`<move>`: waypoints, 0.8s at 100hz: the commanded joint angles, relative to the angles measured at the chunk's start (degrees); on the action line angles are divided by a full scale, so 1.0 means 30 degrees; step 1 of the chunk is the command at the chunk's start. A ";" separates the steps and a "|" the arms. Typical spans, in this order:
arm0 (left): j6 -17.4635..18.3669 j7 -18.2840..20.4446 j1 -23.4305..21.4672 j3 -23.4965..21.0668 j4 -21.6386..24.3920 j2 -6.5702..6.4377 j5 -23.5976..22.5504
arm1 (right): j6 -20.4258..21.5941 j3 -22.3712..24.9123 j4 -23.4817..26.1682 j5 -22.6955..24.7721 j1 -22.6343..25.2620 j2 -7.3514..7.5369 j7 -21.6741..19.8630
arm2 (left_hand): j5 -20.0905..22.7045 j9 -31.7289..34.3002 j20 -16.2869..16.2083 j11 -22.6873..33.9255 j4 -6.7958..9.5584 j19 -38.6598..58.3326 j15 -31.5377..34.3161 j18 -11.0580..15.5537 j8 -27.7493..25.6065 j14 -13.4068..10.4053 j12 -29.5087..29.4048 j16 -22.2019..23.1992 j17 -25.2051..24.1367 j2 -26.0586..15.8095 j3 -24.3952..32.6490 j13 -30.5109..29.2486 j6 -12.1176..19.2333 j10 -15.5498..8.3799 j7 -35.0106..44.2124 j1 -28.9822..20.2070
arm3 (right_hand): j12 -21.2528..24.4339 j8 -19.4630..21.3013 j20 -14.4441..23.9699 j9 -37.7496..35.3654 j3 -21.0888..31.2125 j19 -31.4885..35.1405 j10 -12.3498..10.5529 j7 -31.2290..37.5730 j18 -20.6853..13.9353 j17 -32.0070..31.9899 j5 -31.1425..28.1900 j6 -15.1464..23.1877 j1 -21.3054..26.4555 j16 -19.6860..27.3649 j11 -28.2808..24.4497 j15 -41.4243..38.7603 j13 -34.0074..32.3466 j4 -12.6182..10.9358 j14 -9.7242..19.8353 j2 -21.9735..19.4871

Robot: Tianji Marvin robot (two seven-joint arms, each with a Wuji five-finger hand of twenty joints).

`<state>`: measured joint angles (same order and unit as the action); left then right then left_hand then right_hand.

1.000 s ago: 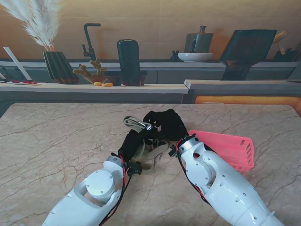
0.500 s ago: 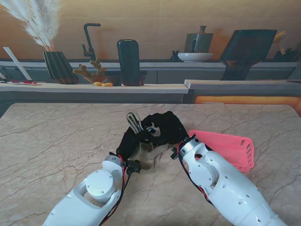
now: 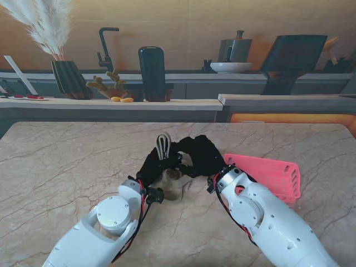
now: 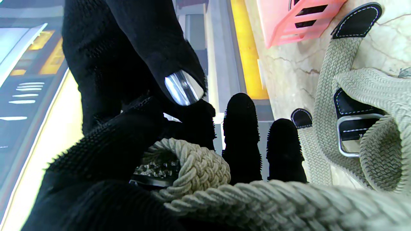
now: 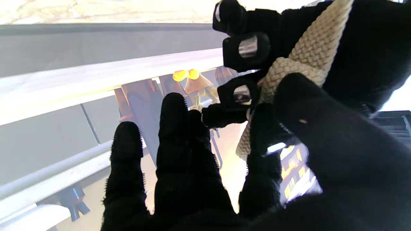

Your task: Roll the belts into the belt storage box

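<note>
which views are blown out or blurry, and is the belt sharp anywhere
Stand view: evenly lit, a little soft; the belt is small between the left robot hand and right robot hand. Left wrist view: braid weave sharp, the buckle crisp, glare on a metal fingertip and a bright washed-out background. Right wrist view: strongly backlit, the fingers nearly silhouettes, the counter behind them overexposed.

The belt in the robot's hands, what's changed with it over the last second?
The belt end pinched between the left hand and right hand has swung from lying tilted leftward to standing upright, farther from me. Both hands stayed part open around it, and the pink storage box has not moved.
</note>
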<state>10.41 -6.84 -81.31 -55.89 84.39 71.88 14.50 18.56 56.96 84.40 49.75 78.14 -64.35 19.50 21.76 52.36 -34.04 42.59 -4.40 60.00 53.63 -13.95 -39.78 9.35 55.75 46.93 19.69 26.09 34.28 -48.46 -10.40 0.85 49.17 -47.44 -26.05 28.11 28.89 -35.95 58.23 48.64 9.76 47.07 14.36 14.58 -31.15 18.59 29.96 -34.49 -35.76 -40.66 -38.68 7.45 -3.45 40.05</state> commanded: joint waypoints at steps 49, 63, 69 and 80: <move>-0.0053 0.4418 0.0860 -0.0291 -0.0511 -0.0661 0.1813 | 0.2073 0.4776 0.4147 0.1954 0.3746 0.0361 0.0626 | 0.3080 0.3744 -0.1639 0.7918 -0.1165 0.2348 0.5931 -0.1052 -0.1264 0.1044 0.3774 0.2929 0.0633 -0.0691 0.2499 -0.2732 0.3284 0.0272 0.1929 -0.1106 | 0.0292 0.0011 0.0730 -0.1888 -0.0266 -0.0148 -0.2177 -0.0768 -0.1532 0.1610 0.0363 0.0645 -0.1127 0.0286 -0.0083 0.0897 -0.1028 -0.0645 0.1096 -0.0402; 0.0224 0.5815 0.1262 -0.0118 -0.0991 -0.0898 0.2111 | 0.2590 0.5936 0.4768 0.1658 0.4164 0.0517 -0.1058 | 0.3487 0.3763 -0.1424 0.7425 -0.1033 0.1972 0.5406 -0.1454 -0.1865 0.1701 0.3492 0.2698 0.0453 -0.0441 0.4384 -0.2476 0.3240 0.0824 0.2223 -0.0115 | 0.0673 0.0292 0.0842 -0.1490 -0.1403 -0.0540 -0.2311 -0.2066 -0.1708 0.1761 0.3382 0.0969 -0.1536 0.0611 0.0959 0.1975 -0.1109 -0.0534 0.1142 -0.0608; 0.0251 0.6373 0.1410 -0.0024 -0.1140 -0.0989 0.2244 | 0.2699 0.6369 0.5015 0.1266 0.4302 0.0596 -0.2088 | 0.3673 0.3764 -0.1389 0.7172 -0.0819 0.1828 0.5176 -0.1680 -0.2324 0.2010 0.3392 0.2662 0.0340 -0.0147 0.5422 -0.2401 0.3267 0.1118 0.2444 0.0348 | 0.0830 0.0237 0.0936 -0.1011 -0.2065 -0.0806 -0.2284 -0.2574 -0.1784 0.1733 0.4890 0.1212 -0.1677 0.0757 0.1469 0.2572 -0.1044 -0.0575 0.1077 -0.0794; 0.0347 0.6977 0.1645 0.0218 -0.1354 -0.1116 0.2179 | 0.2660 0.6912 0.5357 0.0146 0.4449 0.0734 -0.4117 | 0.3748 0.3664 -0.1314 0.6628 -0.0453 0.1526 0.4613 -0.1744 -0.2982 0.2381 0.3174 0.2517 0.0050 0.0198 0.6630 -0.2100 0.3303 0.1410 0.2585 0.0813 | 0.1105 0.0059 0.1161 -0.0076 -0.3297 -0.1263 -0.2146 -0.3347 -0.1816 0.1606 0.7034 0.0912 -0.1815 0.0971 0.2256 0.3498 -0.0794 -0.0647 0.0851 -0.1199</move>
<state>11.28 13.87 -76.52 -55.66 80.50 68.66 21.34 26.80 77.21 99.91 50.29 91.13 -62.70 7.30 31.55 61.11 -38.16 62.49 -5.62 64.79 67.91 -18.33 -47.34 15.44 65.64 55.10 20.72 26.08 49.05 -55.02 -1.54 5.30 54.98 -46.12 -23.48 28.50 30.62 -38.68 50.16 46.53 3.89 38.68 10.52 19.79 -14.23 21.07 26.35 -32.28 -30.95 -32.11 -41.01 7.47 -1.23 37.83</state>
